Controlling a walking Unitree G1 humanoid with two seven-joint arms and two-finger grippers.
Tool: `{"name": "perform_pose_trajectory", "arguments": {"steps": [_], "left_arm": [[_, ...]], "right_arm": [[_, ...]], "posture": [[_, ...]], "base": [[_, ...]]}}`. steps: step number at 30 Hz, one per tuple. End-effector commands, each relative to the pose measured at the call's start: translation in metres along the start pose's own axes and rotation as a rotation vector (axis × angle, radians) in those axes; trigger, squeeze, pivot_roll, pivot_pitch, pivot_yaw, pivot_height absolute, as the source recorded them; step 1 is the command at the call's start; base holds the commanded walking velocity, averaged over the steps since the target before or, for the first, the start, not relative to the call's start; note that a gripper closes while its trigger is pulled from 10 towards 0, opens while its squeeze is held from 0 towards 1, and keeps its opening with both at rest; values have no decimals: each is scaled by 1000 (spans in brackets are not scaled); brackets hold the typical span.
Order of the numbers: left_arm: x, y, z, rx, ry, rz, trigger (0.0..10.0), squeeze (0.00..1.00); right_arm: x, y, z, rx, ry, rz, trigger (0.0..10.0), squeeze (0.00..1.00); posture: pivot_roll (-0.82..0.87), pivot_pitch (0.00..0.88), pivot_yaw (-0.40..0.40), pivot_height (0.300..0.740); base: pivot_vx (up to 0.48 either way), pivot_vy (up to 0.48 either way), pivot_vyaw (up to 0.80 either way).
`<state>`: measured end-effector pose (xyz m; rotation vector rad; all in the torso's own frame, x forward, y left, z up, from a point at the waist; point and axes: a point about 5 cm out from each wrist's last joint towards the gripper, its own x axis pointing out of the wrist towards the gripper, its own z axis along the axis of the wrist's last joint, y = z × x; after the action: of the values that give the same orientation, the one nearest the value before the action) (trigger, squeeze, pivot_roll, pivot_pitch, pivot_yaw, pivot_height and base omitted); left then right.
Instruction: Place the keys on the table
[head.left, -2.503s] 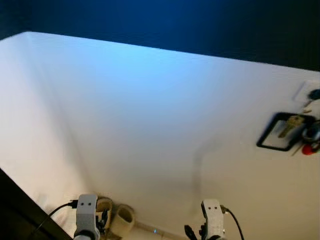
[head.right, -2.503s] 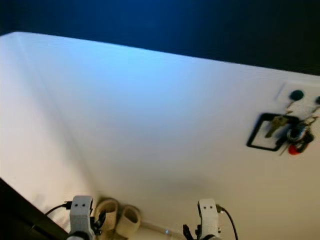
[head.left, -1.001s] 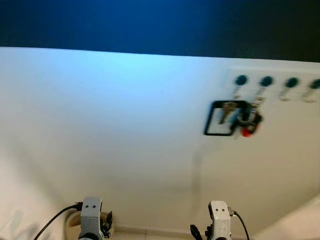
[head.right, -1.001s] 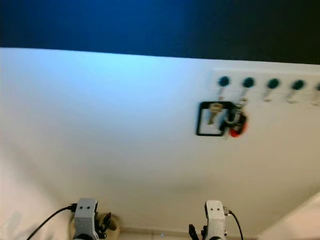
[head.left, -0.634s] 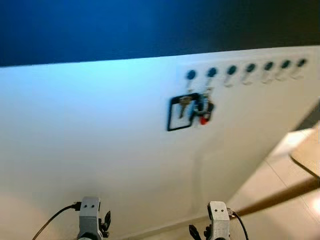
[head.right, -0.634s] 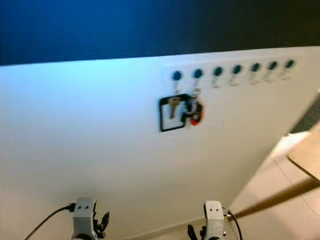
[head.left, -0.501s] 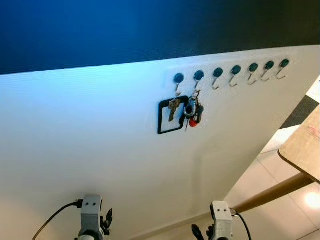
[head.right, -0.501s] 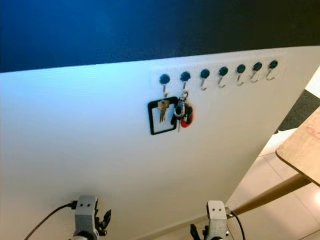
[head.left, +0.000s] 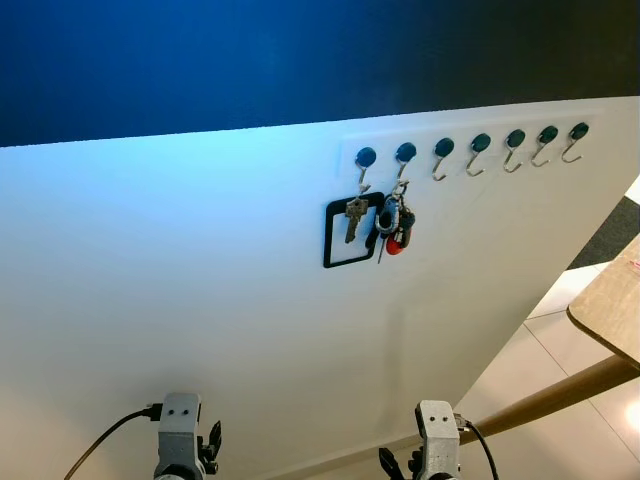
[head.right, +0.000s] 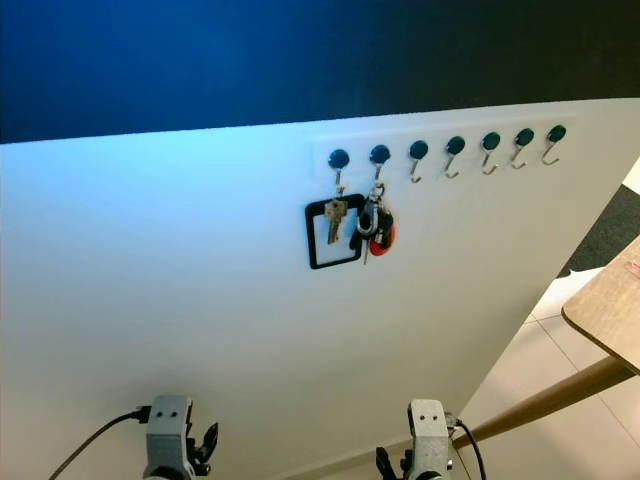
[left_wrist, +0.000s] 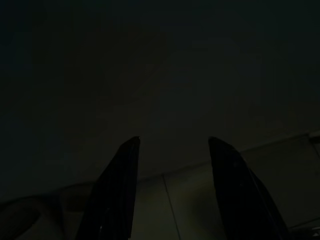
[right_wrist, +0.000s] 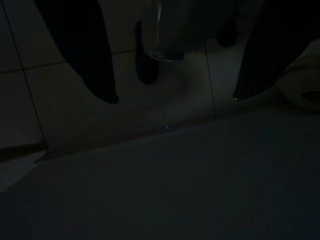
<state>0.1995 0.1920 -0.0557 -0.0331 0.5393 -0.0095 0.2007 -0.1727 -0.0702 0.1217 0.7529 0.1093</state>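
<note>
The keys (head.left: 392, 222) hang on the white wall (head.left: 200, 300), a bunch with a red fob looped over the second hook from the left in a row of dark-capped hooks (head.left: 480, 148). Just beside them, on the first hook, a single key (head.left: 352, 212) hangs in front of a black rectangular frame (head.left: 340, 258). The bunch dangles straight down from its ring, so we judge it must be lifted up and off the hook rather than pulled outward.

We stand facing the wall with both arms low. The left tool (left_wrist: 172, 192) points down at the tiled floor, its two black fingers set apart with a clear gap and nothing between them. The right tool (right_wrist: 172, 97) likewise hangs toward the floor tiles, spread wide and empty; a dark, foot-like shape shows beyond it, though that view is too dim to be sure. In the head views we see only the silver wrists, left (head.left: 180, 440) and right (head.left: 437, 440), at the lower edge, well apart from the keys.

The table (head.left: 612, 312), wooden with a slanting leg, stands to our right, its corner coming in at the side. We judge the task barely begun: an arm must first rise to the hook, and the right one is nearer both the keys and the table.
</note>
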Motion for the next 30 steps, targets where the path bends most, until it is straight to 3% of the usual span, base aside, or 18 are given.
{"name": "perform_pose_trajectory", "arguments": {"steps": [1, 9, 30], "left_arm": [[-3, 2, -5, -2, 21, 10, 10000, 0], [-3, 2, -5, -5, 22, 14, 10000, 0], [-1, 5, -3, 14, 15, 30, 10000, 0]], "right_arm": [[0, 0, -1, -6, 5, 2, 10000, 0], [-1, -1, -1, -6, 8, 1, 10000, 0], [1, 2, -1, 3, 21, 16, 10000, 0]], "posture": [[52, 45, 0, 740], [51, 45, 1, 740], [53, 39, -1, 740]], "base": [[0, -480, 0], [0, -480, 0], [0, 0, 0]]}}
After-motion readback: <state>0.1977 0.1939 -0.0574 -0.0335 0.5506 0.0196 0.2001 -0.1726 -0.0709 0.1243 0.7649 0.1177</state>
